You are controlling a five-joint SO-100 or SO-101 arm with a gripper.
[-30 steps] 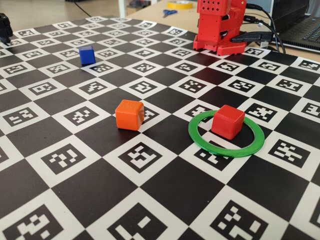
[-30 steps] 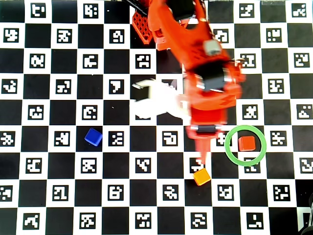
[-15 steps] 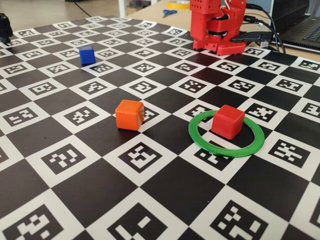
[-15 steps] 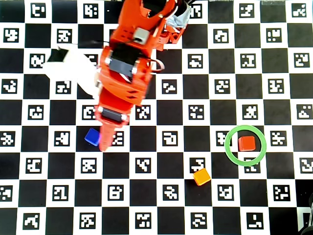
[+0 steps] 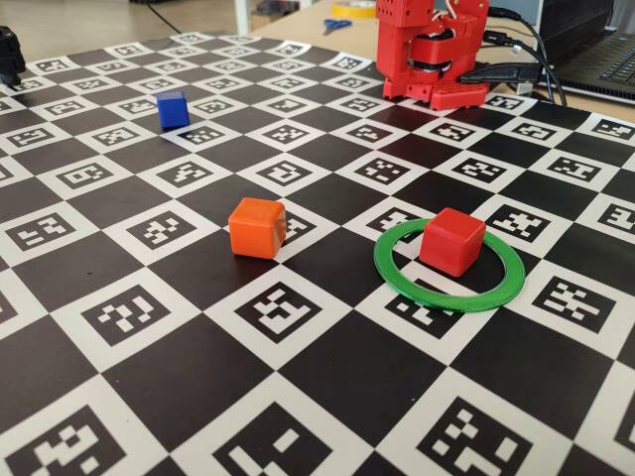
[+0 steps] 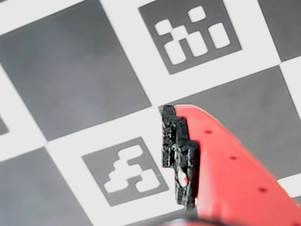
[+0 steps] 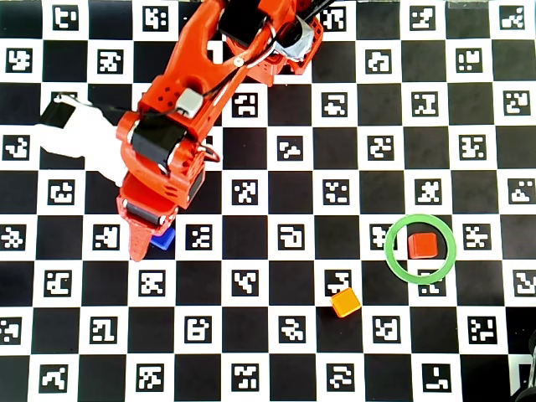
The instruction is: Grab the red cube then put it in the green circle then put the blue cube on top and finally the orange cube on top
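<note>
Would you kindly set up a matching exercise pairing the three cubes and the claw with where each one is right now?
Things:
1. red cube
2. blue cube
3. orange cube
4. claw

Places:
A. partly hidden under the arm in the overhead view
B. inside the green circle
C. at the blue cube
D. alone on the board, outside the ring

Pairs: 1-B, 2-A, 3-D, 4-C

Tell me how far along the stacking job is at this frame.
Done: the red cube sits inside the green circle. In hand: the gripper hangs over the blue cube, which is on the board, not yet lifted. Left: stack the blue cube on red, then the orange cube, which lies outside the ring.
</note>
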